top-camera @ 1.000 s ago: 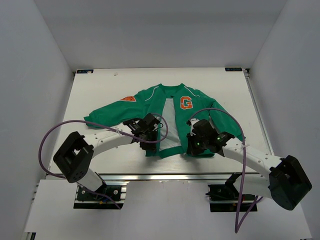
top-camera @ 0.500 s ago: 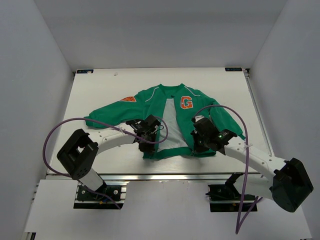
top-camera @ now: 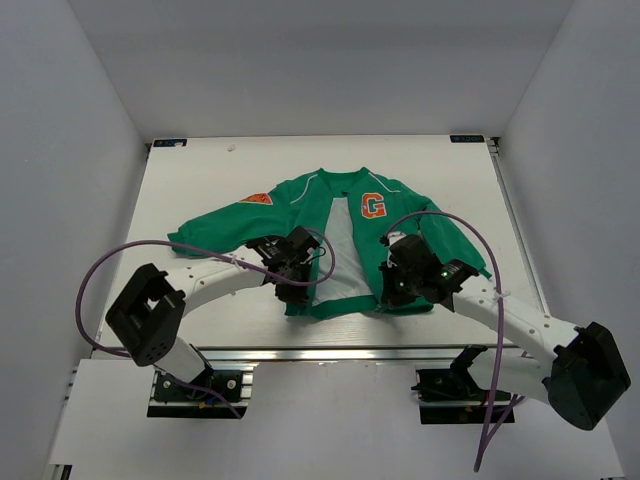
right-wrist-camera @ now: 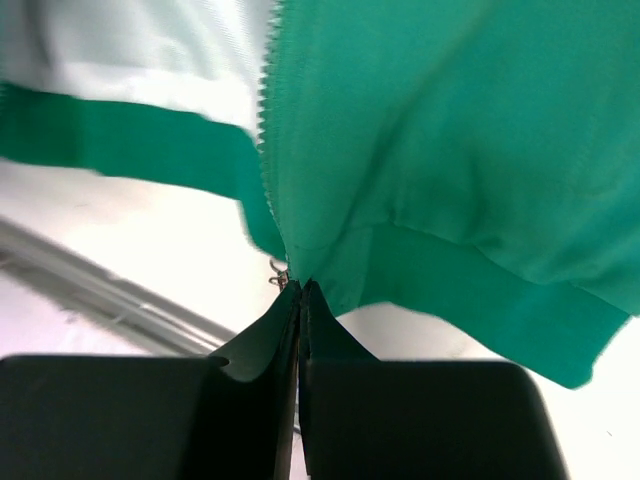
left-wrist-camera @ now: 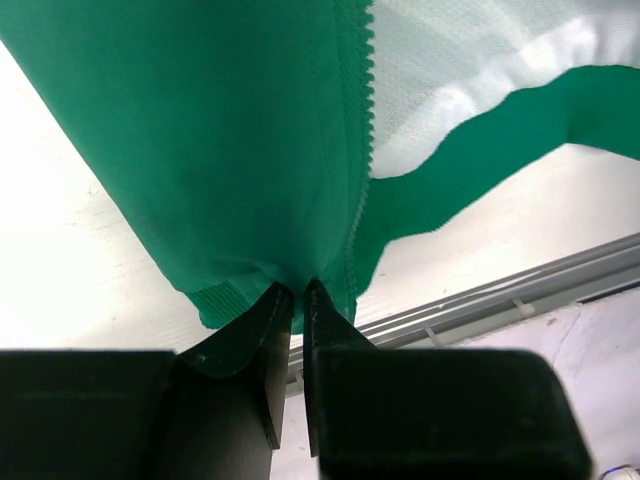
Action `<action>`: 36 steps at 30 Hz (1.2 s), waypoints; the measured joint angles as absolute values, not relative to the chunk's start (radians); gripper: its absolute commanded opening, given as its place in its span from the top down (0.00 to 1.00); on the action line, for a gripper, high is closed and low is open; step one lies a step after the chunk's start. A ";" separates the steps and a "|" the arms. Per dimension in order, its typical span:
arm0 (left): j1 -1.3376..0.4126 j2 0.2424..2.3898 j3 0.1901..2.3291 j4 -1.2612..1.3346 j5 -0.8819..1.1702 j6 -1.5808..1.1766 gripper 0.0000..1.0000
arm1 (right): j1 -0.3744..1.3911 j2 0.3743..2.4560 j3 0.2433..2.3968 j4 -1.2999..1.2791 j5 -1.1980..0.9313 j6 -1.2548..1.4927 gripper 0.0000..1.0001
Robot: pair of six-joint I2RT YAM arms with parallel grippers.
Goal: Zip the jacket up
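White table (top-camera: pixel 450 170): a matte top inside a pale-walled enclosure, with an aluminium rail (left-wrist-camera: pixel 500 290) along the near edge.
Jacket position: the jacket (top-camera: pixel 300 205) lies on its back mid-table with its collar away from the arms. Its front is open, and the pale lining (left-wrist-camera: pixel 450 60) shows between the two panels.
Handling: it is probably light, limp cloth that bunches and slides on the smooth top. The ribbed hem corners beside the zip look like the firmest places to hold, so that each row can be pulled taut.
Left gripper (left-wrist-camera: pixel 297 290): nearly closed, it pinches the hem of one front panel just beside the zip edge.
Right gripper (right-wrist-camera: pixel 300 285): it is closed tight at the other panel's lower corner. Creases run into the tips, so it looks like a pinch on the cloth.
Zipper teeth (left-wrist-camera: pixel 365 100): a green row runs up each panel edge, and the two rows are well apart.
Metal piece (right-wrist-camera: pixel 277 272): it sits at the bottom of the right-hand row, just beside the fingertips. It is probably the slider or its pull, but it is too small to tell which.
Hidden: from above, both gripper bodies cover the hem corners. The left row's insert pin cannot be made out.
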State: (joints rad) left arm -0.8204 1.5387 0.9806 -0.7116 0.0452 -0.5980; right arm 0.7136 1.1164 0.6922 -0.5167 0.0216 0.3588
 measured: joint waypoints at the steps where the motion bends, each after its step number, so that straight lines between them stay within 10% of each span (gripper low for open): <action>1: -0.820 1.534 0.981 -0.713 0.045 -0.598 0.78 | 0.714 1.104 0.692 -0.512 0.006 0.359 1.00; 20: -0.820 1.546 0.982 -0.733 0.046 -0.586 0.58 | 0.714 1.069 0.692 -0.469 -0.056 0.360 1.00; 27: -0.820 1.567 0.982 -0.738 0.023 -0.601 0.82 | 0.714 1.069 0.692 -0.469 -0.056 0.360 1.00; 36: -0.820 1.539 0.982 -0.765 -0.033 -0.621 0.87 | 0.714 1.069 0.692 -0.469 -0.053 0.364 1.00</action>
State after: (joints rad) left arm -0.8204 1.5387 0.9825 -0.7650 -0.0330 -0.6209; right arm 0.7136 1.0687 0.6922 -0.4694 -0.0528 0.3637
